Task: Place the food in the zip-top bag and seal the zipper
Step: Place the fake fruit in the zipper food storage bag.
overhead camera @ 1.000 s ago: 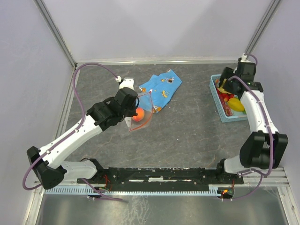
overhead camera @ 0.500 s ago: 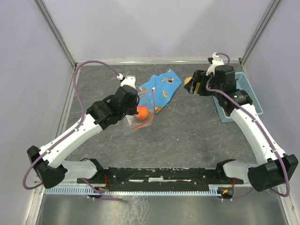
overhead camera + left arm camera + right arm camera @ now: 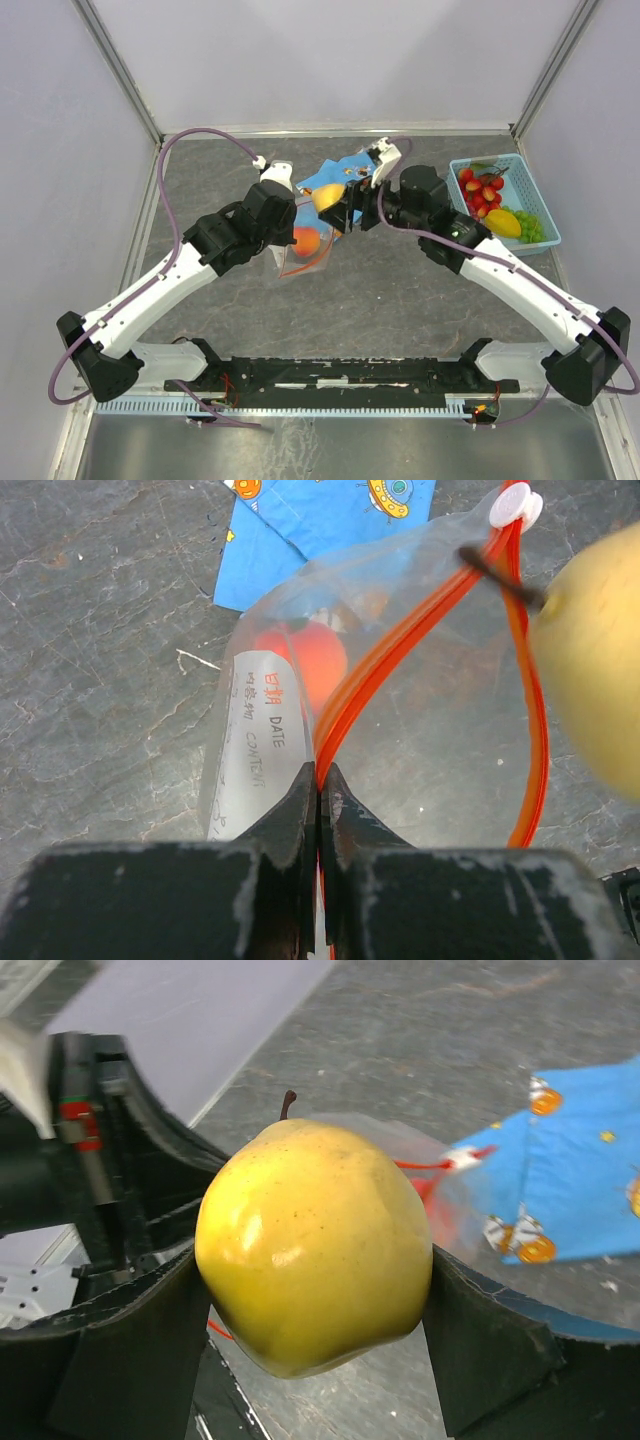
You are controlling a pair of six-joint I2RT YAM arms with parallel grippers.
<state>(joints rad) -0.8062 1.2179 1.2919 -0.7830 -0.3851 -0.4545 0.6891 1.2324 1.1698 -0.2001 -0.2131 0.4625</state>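
Note:
The zip-top bag [image 3: 303,256] [image 3: 430,750] lies by the blue cloth with an orange fruit [image 3: 307,240] [image 3: 312,662] inside. My left gripper [image 3: 284,217] [image 3: 320,772] is shut on the red-orange zipper [image 3: 345,712], and the mouth gapes to the right. My right gripper [image 3: 336,205] [image 3: 312,1260] is shut on a yellow, apple-shaped fruit [image 3: 327,197] [image 3: 315,1245], held just above and beside the bag's mouth. That fruit [image 3: 592,650] shows at the right edge of the left wrist view. More food, red strawberries [image 3: 481,190], a lemon [image 3: 505,222] and green grapes [image 3: 535,229], sits in the basket.
A light-blue basket [image 3: 487,160] stands at the far right. The blue patterned cloth [image 3: 345,176] [image 3: 320,520] [image 3: 570,1190] lies behind the bag and partly under it. A white slider tab [image 3: 515,502] sits at the zipper's far end.
My right arm has swung left from the basket to the bag's mouth, carrying the yellow fruit. The left gripper has kept its hold on the zipper with little movement.

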